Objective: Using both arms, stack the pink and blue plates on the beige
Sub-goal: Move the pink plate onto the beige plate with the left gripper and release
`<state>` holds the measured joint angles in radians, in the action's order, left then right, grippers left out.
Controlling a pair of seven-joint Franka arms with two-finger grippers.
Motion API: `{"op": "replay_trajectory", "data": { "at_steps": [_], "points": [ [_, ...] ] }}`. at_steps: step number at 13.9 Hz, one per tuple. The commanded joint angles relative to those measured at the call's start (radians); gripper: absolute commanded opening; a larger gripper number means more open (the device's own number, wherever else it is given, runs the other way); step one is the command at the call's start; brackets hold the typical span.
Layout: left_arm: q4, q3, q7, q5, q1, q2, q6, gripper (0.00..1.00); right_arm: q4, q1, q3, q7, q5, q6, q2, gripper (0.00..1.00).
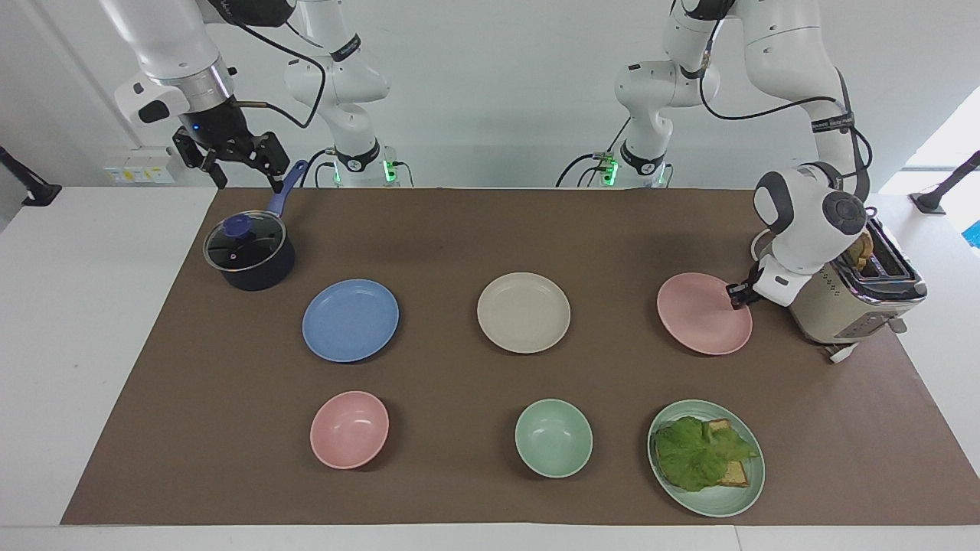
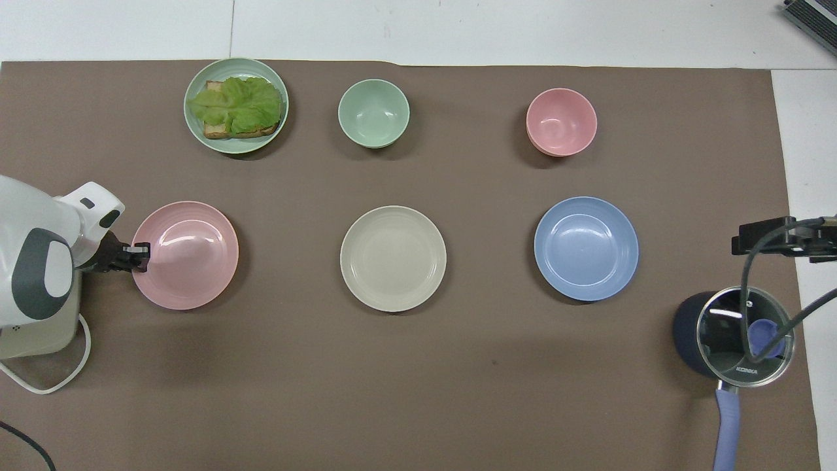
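The pink plate (image 1: 700, 317) (image 2: 189, 258) lies at the left arm's end of the brown mat, beside the toaster. My left gripper (image 1: 736, 294) (image 2: 138, 252) is shut on the plate's rim, on the toaster's side. The beige plate (image 1: 524, 312) (image 2: 393, 258) sits in the middle of the mat. In line with it, toward the right arm's end, lies the blue plate (image 1: 351, 320) (image 2: 586, 248). My right gripper (image 1: 249, 184) hangs open and holds nothing, up in the air near the saucepan.
A dark saucepan (image 1: 249, 252) with a glass lid stands at the right arm's end. The beige toaster (image 1: 850, 306) stands under my left arm. Farther from the robots are a pink bowl (image 1: 349, 428), a green bowl (image 1: 553, 438) and a green plate (image 1: 735, 501) holding lettuce and bread.
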<state>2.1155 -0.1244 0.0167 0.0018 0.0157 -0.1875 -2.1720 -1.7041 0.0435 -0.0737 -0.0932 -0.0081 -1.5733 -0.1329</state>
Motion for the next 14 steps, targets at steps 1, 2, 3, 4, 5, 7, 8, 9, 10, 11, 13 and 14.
{"op": "replay_trajectory", "data": {
  "at_steps": [1,2,3,4,5,7,8,9,10,11,13,14],
  "points": [
    [-0.063,0.009,0.009,-0.003,0.001,0.005,0.134,0.00,-0.028,-0.013,0.008,0.015,-0.018,-0.002,-0.027,1.00],
    [-0.099,0.012,0.008,-0.017,0.007,0.006,0.194,0.00,-0.028,-0.013,0.008,0.017,-0.018,-0.002,-0.027,1.00],
    [-0.132,0.012,0.008,-0.049,0.010,0.009,0.240,0.00,-0.028,-0.013,0.008,0.015,-0.018,-0.002,-0.027,1.00],
    [-0.158,0.014,0.008,-0.066,0.013,0.014,0.277,0.00,-0.028,-0.013,0.008,0.015,-0.018,-0.002,-0.027,1.00],
    [-0.173,0.019,0.008,-0.068,0.013,0.028,0.311,0.00,-0.028,-0.013,0.008,0.017,-0.018,-0.002,-0.027,1.00],
    [-0.186,0.031,0.008,-0.091,0.023,0.062,0.359,0.00,-0.028,-0.013,0.008,0.017,-0.018,-0.002,-0.027,1.00],
    [-0.195,0.034,0.008,-0.124,0.027,0.081,0.376,0.00,-0.028,-0.013,0.008,0.017,-0.018,-0.002,-0.027,1.00],
    [-0.196,0.037,0.006,-0.156,0.039,0.103,0.391,0.00,-0.028,-0.013,0.008,0.017,-0.018,-0.002,-0.027,1.00],
    [-0.193,0.040,0.000,-0.187,0.059,0.118,0.394,0.00,-0.028,-0.013,0.008,0.018,-0.018,-0.004,-0.027,1.00],
    [-0.190,0.042,-0.003,-0.215,0.085,0.128,0.396,0.00,-0.020,-0.014,0.003,0.017,-0.015,0.001,-0.022,1.00],
    [-0.178,0.042,-0.011,-0.275,0.147,0.137,0.383,0.00,-0.005,-0.011,0.002,0.015,-0.003,-0.010,-0.013,1.00],
    [-0.175,0.042,-0.044,-0.289,0.186,0.140,0.377,0.00,-0.005,-0.005,0.002,0.018,-0.015,-0.016,-0.013,1.00]
  ]
}}
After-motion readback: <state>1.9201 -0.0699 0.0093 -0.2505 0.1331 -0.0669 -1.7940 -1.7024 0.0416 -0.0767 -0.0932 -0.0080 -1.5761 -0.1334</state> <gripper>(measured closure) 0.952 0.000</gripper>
